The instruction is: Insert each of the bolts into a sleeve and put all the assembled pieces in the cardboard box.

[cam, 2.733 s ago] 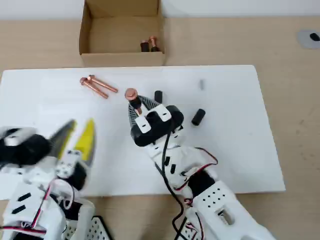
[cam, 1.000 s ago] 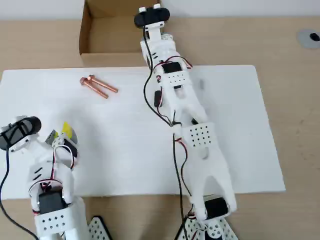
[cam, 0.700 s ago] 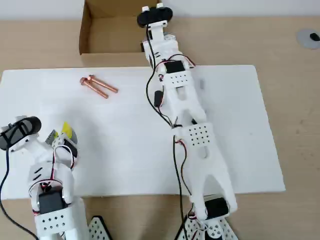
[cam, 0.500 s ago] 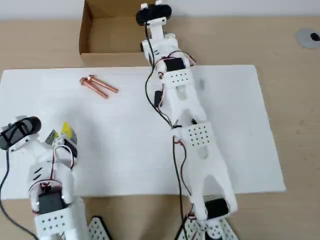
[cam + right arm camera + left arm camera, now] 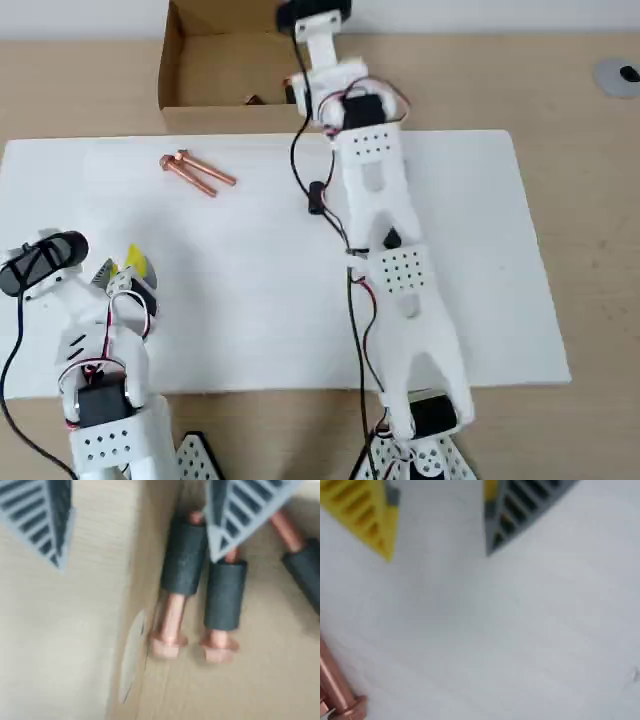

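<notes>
Presently log right gripper (image 5: 139, 560) spread open over the cardboard box (image 5: 240, 118), clamping nothing, with assembled pieces (image 5: 224, 596) lying below beside its wall. Find two loose bolts (image 5: 197, 173) touching on the white mat (image 5: 250, 290), heads toward the box corner, shanks slanting toward the right arm. Place left gripper (image 5: 439, 552), likewise apart and empty, near them, open mat between; judge either arm within reach.
</notes>
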Controlling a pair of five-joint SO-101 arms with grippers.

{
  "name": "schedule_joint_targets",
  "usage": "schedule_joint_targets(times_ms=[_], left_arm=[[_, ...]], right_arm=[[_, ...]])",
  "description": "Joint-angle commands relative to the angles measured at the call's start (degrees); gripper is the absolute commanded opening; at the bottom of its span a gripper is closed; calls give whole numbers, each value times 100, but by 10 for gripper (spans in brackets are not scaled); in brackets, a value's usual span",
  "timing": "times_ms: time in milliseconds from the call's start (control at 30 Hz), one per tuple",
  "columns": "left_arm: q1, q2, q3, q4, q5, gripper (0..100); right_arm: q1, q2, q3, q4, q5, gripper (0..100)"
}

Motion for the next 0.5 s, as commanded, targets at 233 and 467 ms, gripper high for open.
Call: schedule_joint_targets(times_ms=[233,467], left_arm=[[-114,22,18,44,-35,137],[-185,233,-290,413,-220,139]], right_arm=[[-40,-2782,-286,3209,-62,228],[673,-4145,127,3218,-26,228]])
